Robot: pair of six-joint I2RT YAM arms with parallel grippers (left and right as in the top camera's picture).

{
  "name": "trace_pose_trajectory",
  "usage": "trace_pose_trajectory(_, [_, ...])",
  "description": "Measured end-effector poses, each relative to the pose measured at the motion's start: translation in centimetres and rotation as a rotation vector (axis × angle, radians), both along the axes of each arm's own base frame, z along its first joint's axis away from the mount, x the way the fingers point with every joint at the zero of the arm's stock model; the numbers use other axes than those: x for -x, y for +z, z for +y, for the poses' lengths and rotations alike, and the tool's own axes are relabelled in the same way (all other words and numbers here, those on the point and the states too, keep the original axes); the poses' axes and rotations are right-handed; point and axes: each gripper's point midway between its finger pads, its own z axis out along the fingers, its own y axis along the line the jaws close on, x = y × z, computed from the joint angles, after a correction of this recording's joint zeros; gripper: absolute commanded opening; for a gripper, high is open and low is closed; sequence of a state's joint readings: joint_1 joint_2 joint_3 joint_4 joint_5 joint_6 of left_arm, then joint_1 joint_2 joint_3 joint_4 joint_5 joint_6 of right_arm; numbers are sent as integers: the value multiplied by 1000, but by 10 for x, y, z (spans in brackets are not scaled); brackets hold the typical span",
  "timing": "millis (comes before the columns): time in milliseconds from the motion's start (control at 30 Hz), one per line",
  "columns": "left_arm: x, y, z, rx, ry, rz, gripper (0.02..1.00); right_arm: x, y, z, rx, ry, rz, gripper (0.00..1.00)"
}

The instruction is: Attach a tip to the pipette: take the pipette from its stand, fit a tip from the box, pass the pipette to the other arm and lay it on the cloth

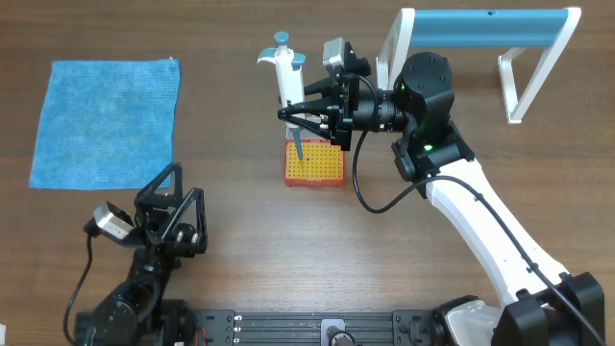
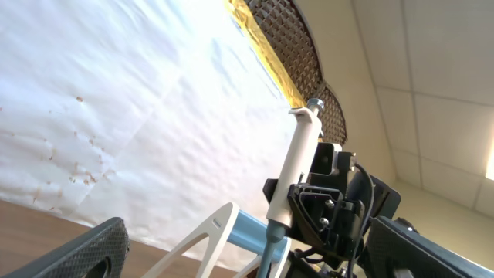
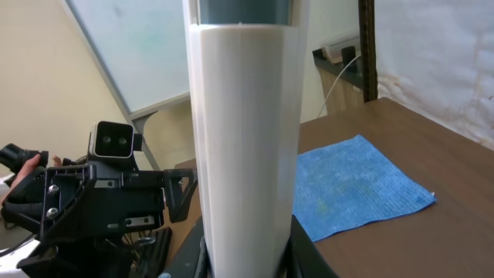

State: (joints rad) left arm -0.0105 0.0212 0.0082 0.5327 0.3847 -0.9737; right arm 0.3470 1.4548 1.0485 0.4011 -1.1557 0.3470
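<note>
Two arms | right gripper (image 1: 291, 113) jaws clamped on white-and-blue pipette (image 1: 285, 72) by orange tip box (image 1: 314, 163) | left gripper (image 1: 173, 192) jaws wide, empty | blue cloth (image 1: 106, 123) well apart.

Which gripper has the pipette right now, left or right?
The right gripper, shut on the white pipette at the tip box. The left gripper is open and empty, near the blue cloth.

White pipette (image 3: 245, 147) upright in close foreground, blue cloth (image 3: 359, 185) flat on the brown table (image 3: 436, 135) beyond, left arm (image 3: 100, 205) alongside
</note>
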Motion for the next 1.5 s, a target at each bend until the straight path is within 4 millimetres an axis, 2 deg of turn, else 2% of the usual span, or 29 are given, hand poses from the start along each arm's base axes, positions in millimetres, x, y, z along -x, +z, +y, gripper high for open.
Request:
trace_pose_trajectory(33, [-2,0,0,2,2,8,998,1,0,0,0,4,0,77])
trace_pose_trajectory(167, [-20,31,-1,17,-14,82,998,8,1,1,-2,43,4,75])
trace_pose_trajectory(200, [-37,48,-8,0,-54,125,998,10,1,2,-2,53,4,77])
trace_pose_trajectory(267, [-56,57,-24,-43,-150,184,998,13,1,4,-2,70,11,77])
trace_pose_trajectory(333, [-79,67,-49,-106,-312,244,998,21,1,4,-3,112,44,75])
trace_pose_trajectory(367, [-82,68,-59,-132,-387,262,998,27,1,4,-2,146,76,77])
trace_pose_trajectory(433, [-84,74,-76,-191,-535,272,998,35,1,9,0,181,105,75])
trace_pose_trajectory(500, [-77,71,-89,-236,-652,277,998,43,1,15,2,212,119,73])
trace_pose_trajectory(533, [-69,75,-96,-262,-692,234,998,45,1,16,3,218,124,77])
trace_pose_trajectory(600, [-43,97,-112,-340,-766,65,998,46,1,18,4,224,142,75])
trace_pose_trajectory(700, [-39,99,-114,-353,-778,45,998,52,2,21,5,243,158,75])
trace_pose_trajectory(800, [-38,99,-114,-358,-784,42,998,65,9,32,-11,291,109,75])
trace_pose_trajectory(867, [-38,99,-114,-358,-784,41,812,66,9,32,-10,292,114,77])
trace_pose_trajectory(900, [-38,99,-114,-357,-785,42,658,66,9,32,-10,292,118,80])
trace_pose_trajectory(967, [-38,99,-114,-358,-784,40,538,66,9,32,-10,294,121,77])
trace_pose_trajectory(1033, [-39,98,-114,-355,-781,45,338,69,10,32,-10,308,116,75])
trace_pose_trajectory(1067, [-41,98,-114,-351,-776,51,279,71,11,32,-10,318,112,77])
trace_pose_trajectory(1267, [-46,99,-112,-352,-745,36,261,73,13,33,-10,321,129,77])
trace_pose_trajectory(1300, [-46,99,-112,-353,-742,34,215,73,13,33,-10,320,130,80])
trace_pose_trajectory(1333, [-47,99,-112,-352,-740,34,69,73,13,33,-10,317,132,77])
trace_pose_trajectory(1367, [-47,99,-112,-352,-740,33,27,73,13,33,-10,317,132,77])
trace_pose_trajectory(1400, [-47,99,-112,-353,-739,33,27,73,13,33,-10,317,133,77])
trace_pose_trajectory(1433, [-47,99,-112,-355,-738,31,25,73,13,33,-10,317,133,378])
trace_pose_trajectory(1467, [-47,99,-112,-357,-737,28,27,73,13,33,-10,317,133,812])
trace_pose_trajectory(1500, [-47,99,-112,-356,-735,28,27,74,14,34,-10,320,131,825])
